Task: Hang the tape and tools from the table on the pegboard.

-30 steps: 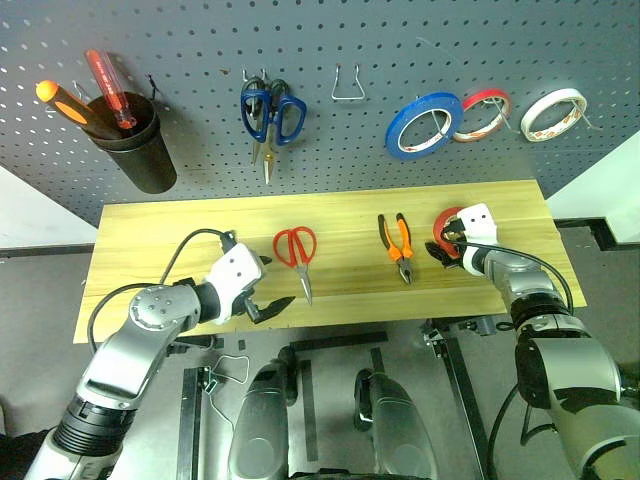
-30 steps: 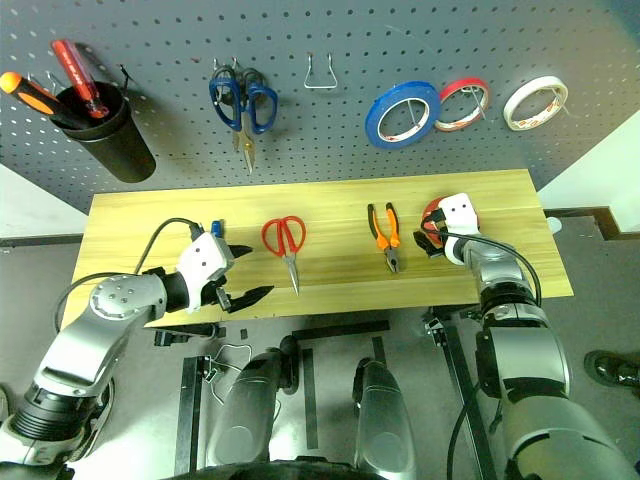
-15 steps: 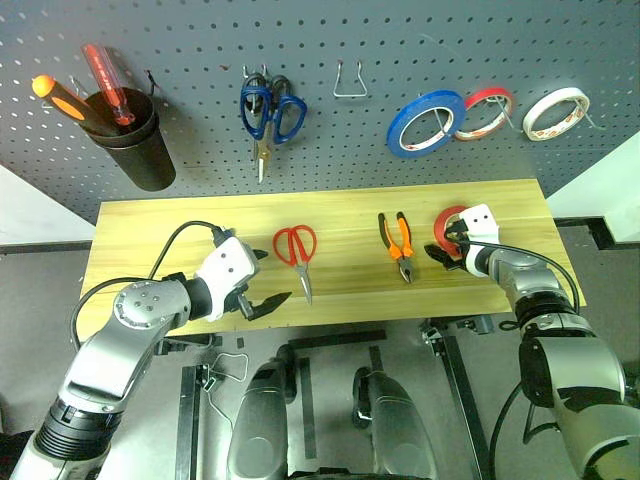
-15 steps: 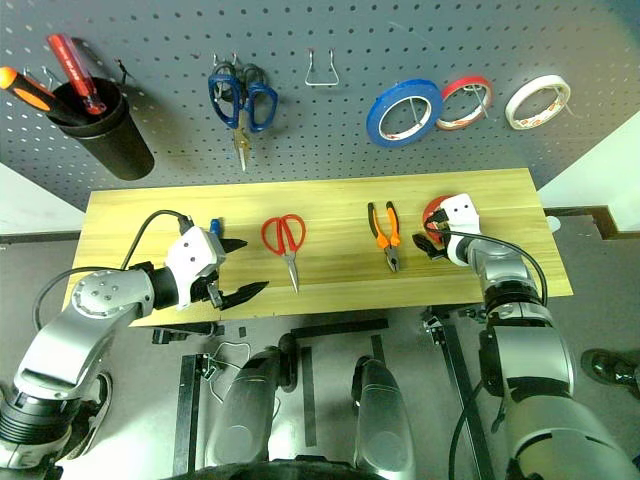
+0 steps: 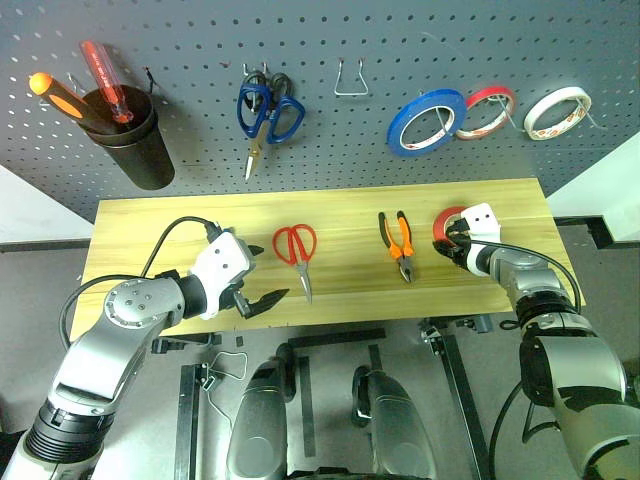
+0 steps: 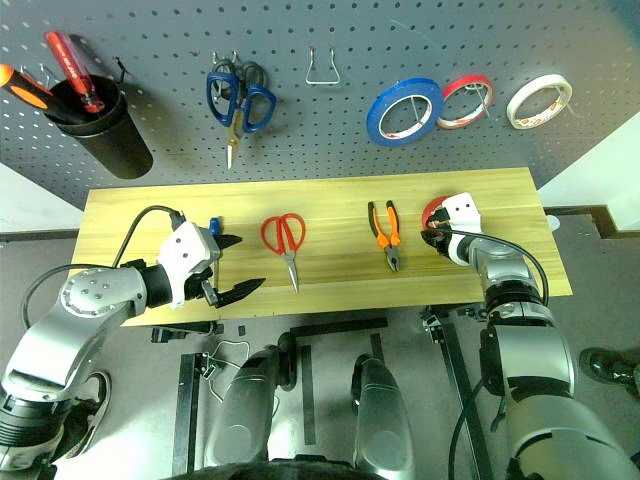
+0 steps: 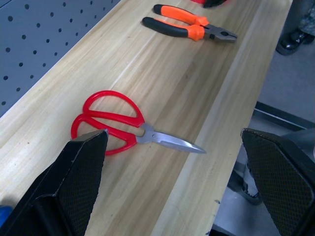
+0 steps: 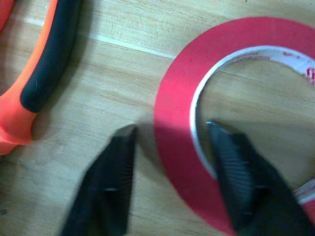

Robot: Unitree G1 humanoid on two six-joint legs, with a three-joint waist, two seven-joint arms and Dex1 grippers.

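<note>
The red tape [image 8: 172, 128] lies flat at the right end of the table [image 5: 180, 225]. My right gripper [image 5: 456, 246] is closing on its band, one finger in the hole and the other on the outside. The orange-and-black pliers [image 5: 400, 238] lie left of it, and the red-handled scissors [image 5: 296, 247] lie mid-table, blades toward the front edge. My left gripper [image 5: 268, 272] hovers open over the front edge, left of the scissors [image 7: 110, 123], with nothing between its fingers. The pegboard [image 5: 350, 150] rises behind the table.
On the pegboard hang blue-handled scissors [image 5: 262, 108], a bare wire hook [image 5: 347, 85], a blue roll [image 5: 425, 122], a thin red roll [image 5: 485, 110] and a white roll [image 5: 553, 110]. A black cup [image 5: 135, 150] at the left holds two screwdrivers.
My right gripper's fingers have closed in on the tape's band. My left gripper has drawn back slightly from the red scissors, still open. The blue scissors' blades have swung left.
</note>
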